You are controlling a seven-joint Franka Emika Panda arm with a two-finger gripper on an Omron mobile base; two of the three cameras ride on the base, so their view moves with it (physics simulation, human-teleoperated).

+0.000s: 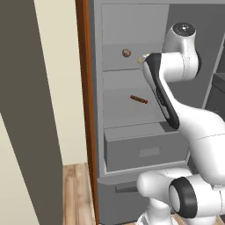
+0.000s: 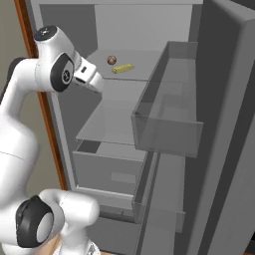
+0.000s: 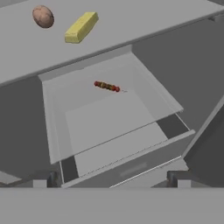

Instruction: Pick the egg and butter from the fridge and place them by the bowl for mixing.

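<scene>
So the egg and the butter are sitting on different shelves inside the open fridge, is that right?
Not quite: they share a shelf. The hand view shows the egg and the butter lying side by side, apart, on the same upper shelf of the open fridge; the right base view agrees. The shelf below holds a small skewer.

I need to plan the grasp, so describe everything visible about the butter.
The butter is a small pale-yellow rectangular stick with a solid, matte look and slightly darker side faces. It lies flat on an upper grey shelf of the open fridge, angled rather than square to the shelf edge. The egg sits just beside it, with a small gap between them. Only the shelf touches it. The open gripper is well short of it.
</scene>
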